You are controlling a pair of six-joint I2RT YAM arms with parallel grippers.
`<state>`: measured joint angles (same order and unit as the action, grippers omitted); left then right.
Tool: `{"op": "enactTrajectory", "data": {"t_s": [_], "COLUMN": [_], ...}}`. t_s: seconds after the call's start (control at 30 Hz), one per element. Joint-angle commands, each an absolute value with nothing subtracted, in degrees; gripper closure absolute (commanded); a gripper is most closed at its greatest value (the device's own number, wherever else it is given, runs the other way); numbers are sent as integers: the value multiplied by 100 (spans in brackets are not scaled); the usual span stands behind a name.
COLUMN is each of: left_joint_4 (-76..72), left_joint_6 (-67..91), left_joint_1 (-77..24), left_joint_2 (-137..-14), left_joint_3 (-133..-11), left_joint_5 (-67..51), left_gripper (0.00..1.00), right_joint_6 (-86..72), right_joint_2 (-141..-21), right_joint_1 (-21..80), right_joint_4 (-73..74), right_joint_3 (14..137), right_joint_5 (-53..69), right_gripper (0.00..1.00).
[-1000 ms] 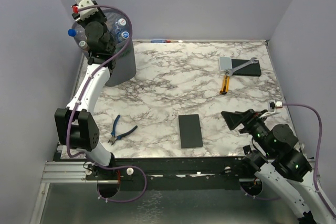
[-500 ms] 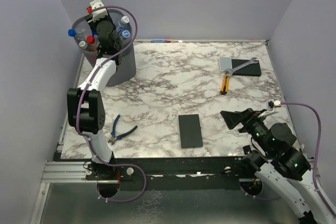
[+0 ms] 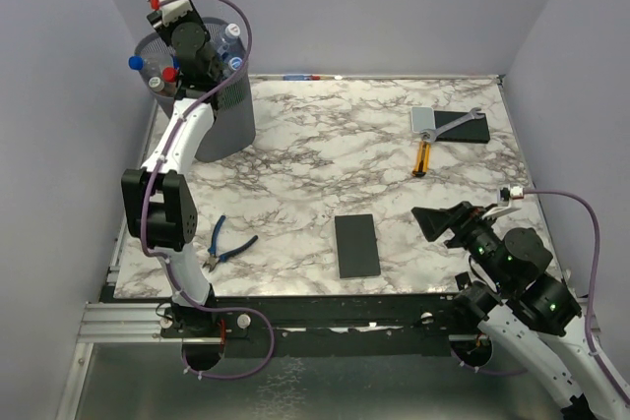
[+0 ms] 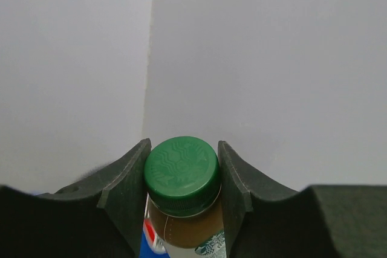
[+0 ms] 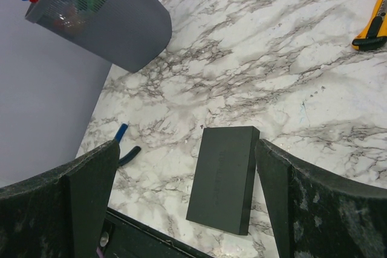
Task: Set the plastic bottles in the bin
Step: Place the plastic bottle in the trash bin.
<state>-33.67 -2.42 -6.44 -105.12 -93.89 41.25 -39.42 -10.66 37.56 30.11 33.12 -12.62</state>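
My left gripper (image 3: pixel 169 9) is raised over the bin (image 3: pixel 224 120), a dark grey mesh wastebasket at the far left corner. In the left wrist view the left gripper (image 4: pixel 181 176) is shut on the neck of a plastic bottle (image 4: pixel 182 170) with a green cap, brown contents and a white label. Several bottles stick out of the bin, with blue caps (image 3: pixel 135 63) and a red cap (image 3: pixel 169 74). My right gripper (image 3: pixel 434 221) is open and empty above the table's near right. In its own view the right gripper (image 5: pixel 186 147) has the bin (image 5: pixel 130 25) far off.
A black slab (image 3: pixel 356 246) lies at the near middle and shows under the right gripper (image 5: pixel 224 176). Blue-handled pliers (image 3: pixel 228 248) lie near left. A second slab (image 3: pixel 468 128), a wrench (image 3: pixel 430 126) and an orange-handled utility knife (image 3: pixel 422 157) lie far right.
The left arm has drawn its elbow up and back toward the bin while the gripper shifted slightly above the rim. The right arm has barely moved.
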Motion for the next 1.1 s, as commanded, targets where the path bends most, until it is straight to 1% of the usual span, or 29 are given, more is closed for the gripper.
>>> {"op": "enactTrajectory", "data": {"t_s": [0.0,0.17,0.33,0.47,0.53,0.57,0.6,0.67,0.73,0.83,0.9,0.97,1.07], "left_joint_4": [-3054,-2747,-2628,-2518,-2408,-2346,-2261,-2095,-2028,-2015,-2013,-2013,-1985], "left_joint_6": [-375,-462,-328,-335,-273,-235,-179,-56,-20,137,163,184,116], "left_joint_1": [-632,-624,-621,-628,-628,-637,-634,-633,-632,-639,-637,-646,-673], "left_joint_2": [-10453,-10560,-10736,-10985,-11079,-11124,-11160,-11202,-11194,-11135,-11071,-11004,-10914], "left_joint_3": [-10266,-10164,-9865,-9884,-9932,-9965,-10007,-10096,-10125,-10179,-10266,-10409,-10744], "left_joint_5": [4343,4422,4359,4191,4091,4064,4026,4010,4054,4101,4152,4185,4267], "left_gripper": [100,100,100,100,96,91,81,58,41,30,18,2,1], "right_joint_6": [-3923,-3955,-3972,-4000,-4009,-4018,-4021,-4030,-4005,-3987,-3967,-3956,-3933], "right_joint_2": [-1029,-888,-829,-776,-765,-766,-765,-758,-750,-743,-742,-741,-752], "right_joint_1": [3779,3780,3776,3776,3786,3782,3784,3776,3778,3778,3779,3780,3777], "right_joint_4": [3155,3180,3242,3268,3283,3287,3291,3291,3270,3248,3228,3209,3187], "right_joint_3": [3318,3310,3356,3356,3364,3366,3365,3365,3358,3346,3333,3323,3315], "right_joint_5": [-1369,-1340,-1327,-1327,-1333,-1336,-1342,-1340,-1315,-1282,-1270,-1259,-1223], "right_gripper": [3,3,3,3,3,3,3,3,3,3,3,3,3]}}
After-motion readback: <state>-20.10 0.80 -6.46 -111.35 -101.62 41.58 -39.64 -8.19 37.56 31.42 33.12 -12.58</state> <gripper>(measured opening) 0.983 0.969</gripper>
